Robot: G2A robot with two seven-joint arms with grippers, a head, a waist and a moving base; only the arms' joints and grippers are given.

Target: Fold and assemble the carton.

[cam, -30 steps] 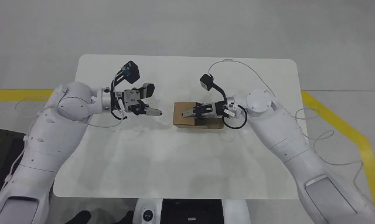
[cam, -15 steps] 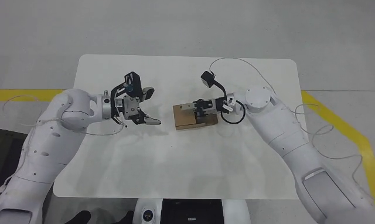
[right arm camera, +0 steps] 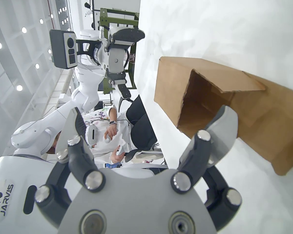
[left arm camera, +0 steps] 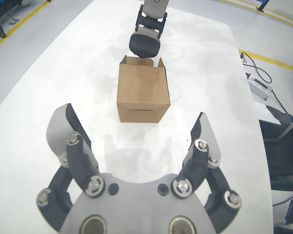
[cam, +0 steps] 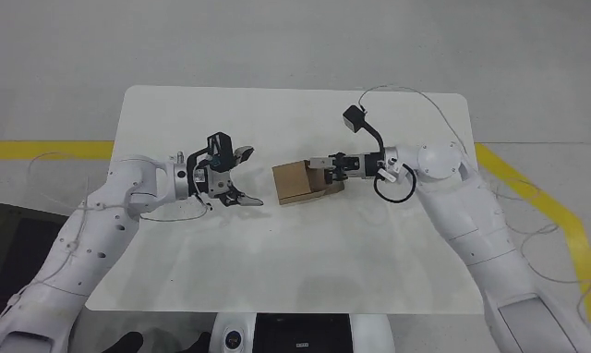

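While the brown cardboard carton [cam: 297, 180] is lying on its side near the middle of the white tabletop [cam: 369, 261], its long axis is running from 1 arm toward the other, a little skewed. Its closed end, marked by a thin slot, is facing the left fingers [left arm camera: 70, 125]. Its open end, with loose flaps standing out, is facing the right fingers [right arm camera: 222, 122].

The right fingers are being held at that open mouth, spread wide, with nothing gripped. The wrist is being held rolled, so that 1 finger is sitting above the other. The lower finger is overlapping the edge of the opening and the upper is standing clear above the carton's top. Whether the cardboard is being touched cannot be told.

The left fingers are likewise being held wide and empty. They are high over the tabletop, well apart from the closed end and aimed straight at it.

The right arm is being judged much the nearer, and the flaps are lying on its side, so the folding is likely to fall to it. The left arm is being judged well placed to brace the closed end against sliding.
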